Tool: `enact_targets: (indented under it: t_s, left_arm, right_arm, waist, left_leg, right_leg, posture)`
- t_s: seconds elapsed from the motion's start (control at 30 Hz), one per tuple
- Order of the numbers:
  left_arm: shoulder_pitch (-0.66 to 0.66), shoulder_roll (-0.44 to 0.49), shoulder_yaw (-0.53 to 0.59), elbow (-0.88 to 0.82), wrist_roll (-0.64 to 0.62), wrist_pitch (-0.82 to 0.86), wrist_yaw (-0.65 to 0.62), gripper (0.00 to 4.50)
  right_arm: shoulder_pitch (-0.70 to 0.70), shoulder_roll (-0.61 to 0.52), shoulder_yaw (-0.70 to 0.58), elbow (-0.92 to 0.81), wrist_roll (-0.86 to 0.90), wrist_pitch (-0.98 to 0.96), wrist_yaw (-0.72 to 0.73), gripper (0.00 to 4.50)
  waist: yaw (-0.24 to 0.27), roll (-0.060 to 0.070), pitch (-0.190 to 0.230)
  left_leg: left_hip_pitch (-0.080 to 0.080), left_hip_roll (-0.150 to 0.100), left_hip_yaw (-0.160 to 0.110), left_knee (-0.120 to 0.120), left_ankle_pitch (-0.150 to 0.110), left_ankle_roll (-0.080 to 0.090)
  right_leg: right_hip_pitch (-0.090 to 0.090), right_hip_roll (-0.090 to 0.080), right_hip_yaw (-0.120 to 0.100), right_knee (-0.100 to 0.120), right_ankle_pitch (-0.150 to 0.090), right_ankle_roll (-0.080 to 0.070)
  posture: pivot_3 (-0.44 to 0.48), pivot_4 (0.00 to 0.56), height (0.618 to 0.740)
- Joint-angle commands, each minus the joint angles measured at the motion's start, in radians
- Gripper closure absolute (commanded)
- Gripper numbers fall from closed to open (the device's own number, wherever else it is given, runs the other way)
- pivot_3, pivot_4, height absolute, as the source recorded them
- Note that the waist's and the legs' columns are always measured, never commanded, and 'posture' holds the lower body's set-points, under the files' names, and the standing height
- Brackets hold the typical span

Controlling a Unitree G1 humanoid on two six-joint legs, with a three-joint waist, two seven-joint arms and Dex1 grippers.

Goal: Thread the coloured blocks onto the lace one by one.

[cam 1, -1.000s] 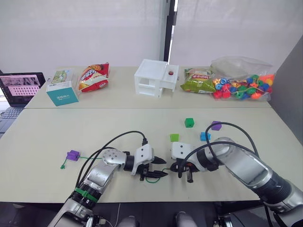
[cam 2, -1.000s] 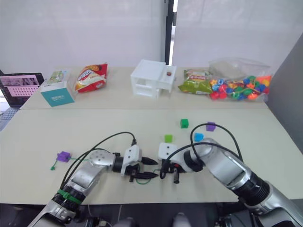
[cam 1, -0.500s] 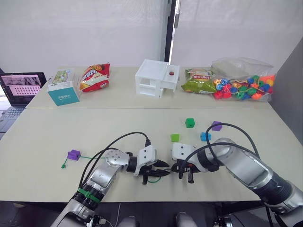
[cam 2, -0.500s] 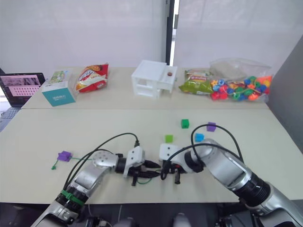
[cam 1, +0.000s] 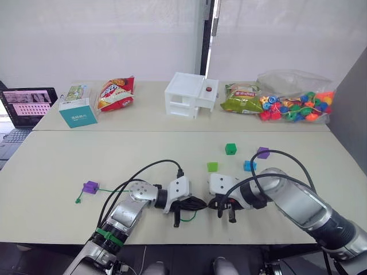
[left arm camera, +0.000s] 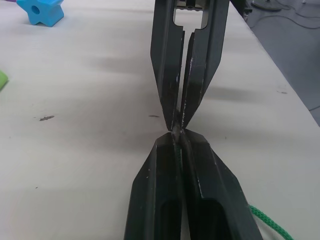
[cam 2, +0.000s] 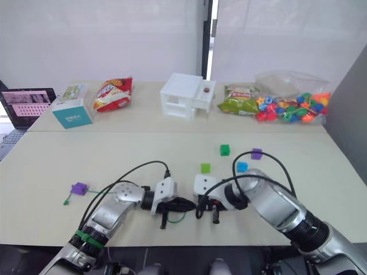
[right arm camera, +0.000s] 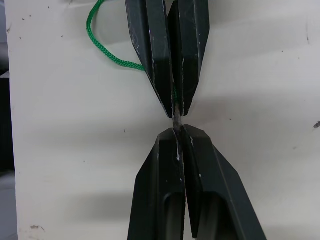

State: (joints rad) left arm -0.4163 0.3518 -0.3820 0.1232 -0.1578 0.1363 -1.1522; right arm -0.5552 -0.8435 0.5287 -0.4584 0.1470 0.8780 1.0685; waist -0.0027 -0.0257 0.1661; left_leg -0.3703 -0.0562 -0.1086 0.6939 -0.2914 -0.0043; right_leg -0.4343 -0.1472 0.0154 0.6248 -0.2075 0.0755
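Your two arms lie low over the near edge of the bench (cam 1: 69, 160), forearms angled inward so the end effectors meet tip to tip. The left end effector (left arm camera: 179, 136) is closed on the lace (cam 1: 187, 216), its fingers (left arm camera: 155, 195) pressed together with the green cord trailing out beside them. The right end effector (right arm camera: 176, 131) is likewise closed, pinching the grey tip of the lace (right arm camera: 176, 112) where the two sets of fingertips face each other.

From the left end effector the lace loops on the bench and runs to your left, through one purple block (cam 1: 89, 187), to its knotted end (cam 1: 77, 200). The remaining blocks lie loose beyond the right end effector: light green (cam 1: 212, 167), blue (cam 1: 249, 165), dark green (cam 1: 230, 149) and the second purple (cam 1: 262, 152).

Against the picture of one second ago, your left end effector has gone from open fingers, apart from the right one, to closed and touching it. The right arm and all blocks appear unchanged.
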Motion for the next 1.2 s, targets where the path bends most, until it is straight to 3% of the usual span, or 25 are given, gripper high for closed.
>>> enact_targets:
  t_s: [0.03, 0.3, 0.4, 0.5, 0.63, 0.77, 0.93, 1.2]
  left_arm:
    - [-0.003, -0.004, 0.001, -0.001, -0.003, -0.012, -0.002, 4.5]
    - [-0.005, -0.003, 0.017, 0.018, -0.019, -0.021, -0.022, 4.5]
    - [-0.004, -0.012, 0.018, 0.022, -0.025, -0.022, -0.028, 4.5]
    - [-0.006, -0.03, 0.026, 0.032, -0.039, -0.029, -0.031, 4.5]
    - [-0.012, -0.044, 0.024, 0.044, -0.044, -0.036, -0.041, 4.5]
    - [-0.019, -0.052, 0.026, 0.053, -0.042, -0.045, -0.039, 4.5]
    - [-0.013, -0.046, 0.022, 0.049, -0.037, -0.05, -0.049, 4.5]
    - [-0.003, -0.038, 0.032, 0.032, -0.038, -0.046, -0.03, 4.5]
  right_arm:
    - [0.032, -0.053, -0.106, -0.057, 0.055, 0.009, 0.021, 3.81]
    - [0.185, -0.153, -0.436, -0.118, 0.185, 0.009, 0.014, 1.11]
    - [0.296, -0.073, -0.647, -0.111, 0.253, 0.014, -0.061, 0.08]
    - [0.424, 0.012, -0.787, -0.057, 0.187, -0.183, -0.161, 0.03]
    - [0.597, 0.16, -0.929, -0.044, 0.211, -0.274, -0.257, 0.03]
    - [0.658, 0.352, -1.029, -0.02, 0.256, -0.339, -0.407, 0.03]
    - [0.68, 0.499, -1.035, 0.039, 0.211, -0.478, -0.549, 0.03]
    - [0.663, 0.504, -0.978, 0.114, 0.194, -0.557, -0.6, 0.03]
  waist:
    - [0.002, 0.0, 0.0]
    - [0.006, 0.0, 0.0]
    - [0.009, 0.0, 0.0]
    - [0.014, 0.0, 0.0]
    - [0.019, 0.0, 0.0]
    - [0.01, 0.002, -0.001]
    - [0.002, 0.003, -0.002]
    - [-0.008, 0.006, -0.002]
  left_leg:
    - [0.0, 0.0, 0.0, 0.0, 0.0, 0.0]
    - [0.0, 0.0, 0.0, 0.0, 0.0, 0.001]
    - [0.001, 0.0, 0.001, 0.0, 0.0, 0.001]
    - [0.001, 0.0, 0.001, 0.0, -0.001, 0.001]
    - [0.003, 0.0, 0.001, 0.001, -0.001, 0.002]
    - [0.004, 0.0, 0.001, 0.0, -0.001, 0.002]
    - [0.01, 0.001, 0.001, -0.002, -0.001, 0.002]
    - [0.011, 0.001, 0.002, -0.002, -0.001, 0.002]
  right_leg:
    - [0.0, 0.0, 0.0, 0.0, 0.0, 0.0]
    - [0.001, 0.0, 0.0, -0.001, 0.0, 0.0]
    - [0.002, 0.0, 0.0, -0.001, 0.0, 0.0]
    - [0.003, 0.0, 0.0, -0.001, 0.0, 0.0]
    - [0.007, 0.0, -0.001, -0.002, 0.0, 0.0]
    - [0.007, 0.0, 0.0, -0.003, 0.0, 0.0]
    - [0.012, 0.0, 0.001, -0.002, -0.001, 0.001]
    - [0.012, 0.0, 0.002, -0.001, -0.001, 0.001]
  posture:
    - [0.0, 0.15, 0.74]
    - [0.0, 0.15, 0.74]
    - [0.0, 0.15, 0.74]
    - [0.0, 0.15, 0.74]
    - [0.0, 0.15, 0.74]
    - [0.0, 0.15, 0.74]
    - [0.0, 0.15, 0.74]
    - [0.0, 0.15, 0.74]
